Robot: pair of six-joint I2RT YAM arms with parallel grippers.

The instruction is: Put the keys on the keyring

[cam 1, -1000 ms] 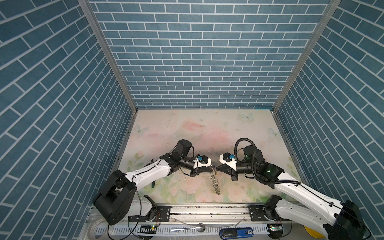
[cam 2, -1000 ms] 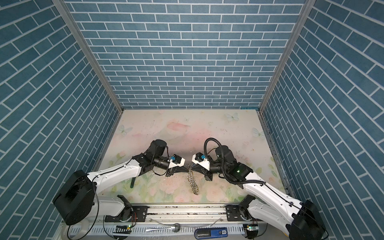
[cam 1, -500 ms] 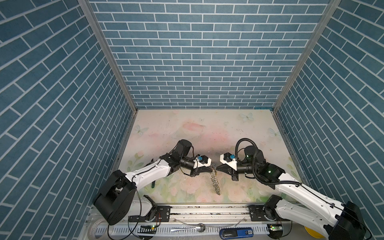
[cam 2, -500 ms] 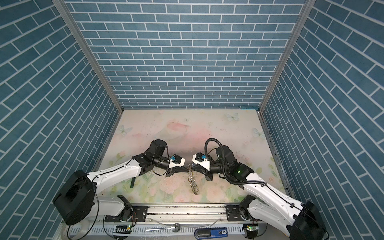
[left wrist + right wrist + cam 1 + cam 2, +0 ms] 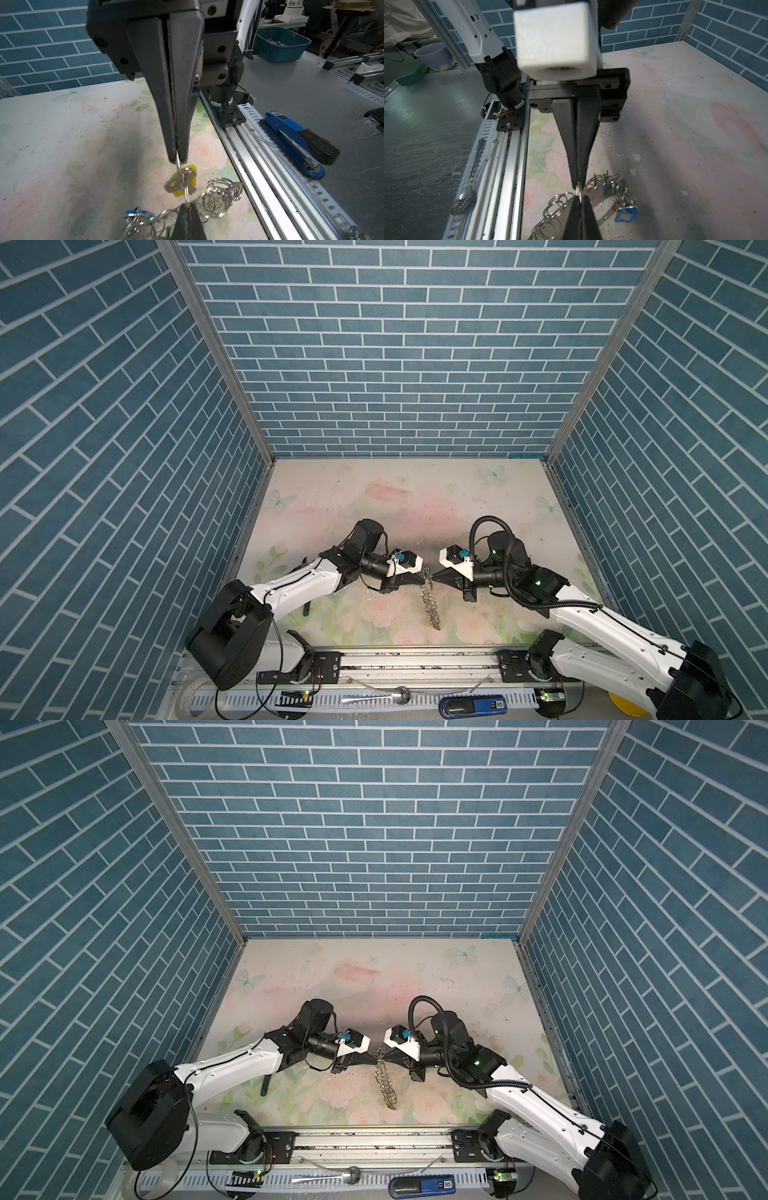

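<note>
Nothing has shifted: low arms face tip-to-tip, left gripper (image 5: pixel 187 207) and right gripper (image 5: pixel 579 198) both clenched on 1 small silver metal ring (image 5: pixel 178 166) carrying a yellow-tagged silver key (image 5: pixel 176 185).

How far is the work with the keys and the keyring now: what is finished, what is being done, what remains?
Done: a blue tag already hangs among the silver rings of the keyring. In hand: the left gripper and the right gripper are both shut on one small ring, which carries the yellow-tagged key. Left: probably only releasing it; both top views show no loose key.
</note>
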